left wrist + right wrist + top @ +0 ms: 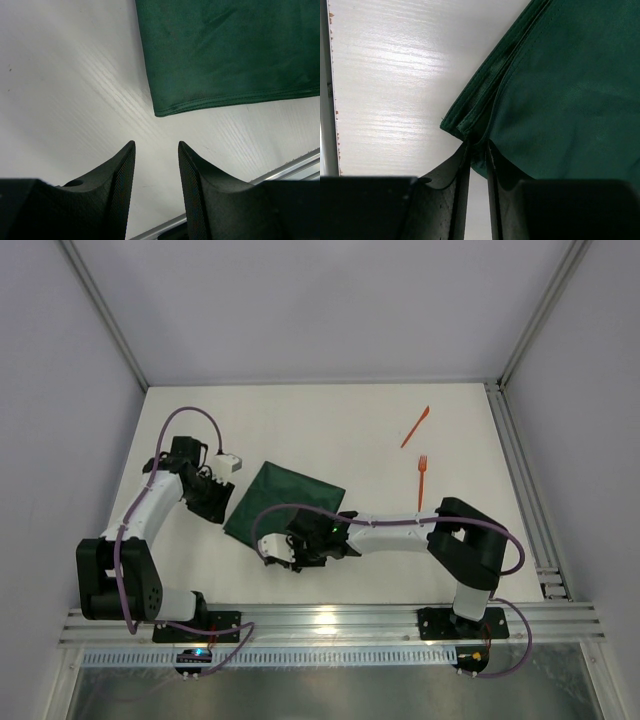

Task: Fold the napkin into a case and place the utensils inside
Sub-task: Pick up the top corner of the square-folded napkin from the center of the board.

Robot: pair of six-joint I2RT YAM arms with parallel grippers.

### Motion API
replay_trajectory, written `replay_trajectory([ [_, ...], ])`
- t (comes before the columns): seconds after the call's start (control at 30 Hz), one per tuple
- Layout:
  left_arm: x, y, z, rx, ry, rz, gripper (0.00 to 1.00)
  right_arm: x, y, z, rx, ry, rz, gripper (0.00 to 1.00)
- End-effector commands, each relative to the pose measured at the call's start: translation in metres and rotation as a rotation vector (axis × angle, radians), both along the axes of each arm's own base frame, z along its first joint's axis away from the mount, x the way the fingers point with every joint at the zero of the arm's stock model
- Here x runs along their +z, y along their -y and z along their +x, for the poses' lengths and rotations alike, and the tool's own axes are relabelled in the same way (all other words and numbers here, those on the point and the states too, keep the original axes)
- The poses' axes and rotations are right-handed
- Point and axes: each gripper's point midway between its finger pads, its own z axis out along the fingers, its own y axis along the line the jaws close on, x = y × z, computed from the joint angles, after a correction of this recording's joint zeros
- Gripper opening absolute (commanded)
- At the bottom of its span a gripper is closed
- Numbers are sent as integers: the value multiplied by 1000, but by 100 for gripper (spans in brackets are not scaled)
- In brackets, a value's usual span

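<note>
White tabletop (pixel 330 430), walled on three sides by pale panels, with aluminium rails along the near and right edges — most of its far half lies bare. On it, left of centre, sits the napkin (pixel 283 504), dark green and folded into a layered, tilted rectangle. The right gripper (pixel 283 549) reaches across from the right base to the napkin's near corner; in the wrist view its fingers (pixel 462 170) stand narrowly apart with the stacked hemmed edges of the cloth pinched between their tips. The left gripper (pixel 215 502) hangs just beside the napkin's left edge, clear of it, jaws partly open over bare table with nothing between them; its wrist view shows a rounded cloth corner just ahead. Well apart from the cloth, toward the far right, lie the two orange utensils: the knife (pixel 415 427) slanted, and the fork (pixel 421 482) nearer, almost straight, just beyond the right arm's elbow. Purple cables loop over both arms.
</note>
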Motion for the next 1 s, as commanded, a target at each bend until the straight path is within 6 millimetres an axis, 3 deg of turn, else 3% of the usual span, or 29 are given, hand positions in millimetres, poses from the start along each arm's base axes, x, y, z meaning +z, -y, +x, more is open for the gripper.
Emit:
replay_trajectory([
  [0.0,0,2,-1,13,-8,-21,42,19,-3,-2,8,10,27,21],
  [0.27,1,3,-2,7,-8,-27,42,42,-14,-1,9,6,77,18],
  [0.5,1,4,-2,0,-10,-35,42,34,-11,6,-14,22,37,18],
  [0.67,1,4,-4,0,-17,-36,42,43,-16,10,-32,29,57,16],
  [0.73,0,5,-4,-3,-19,-42,42,49,-19,16,-55,46,83,10],
  [0.97,-5,7,5,-10,-28,-53,39,69,-34,52,-98,72,172,5],
])
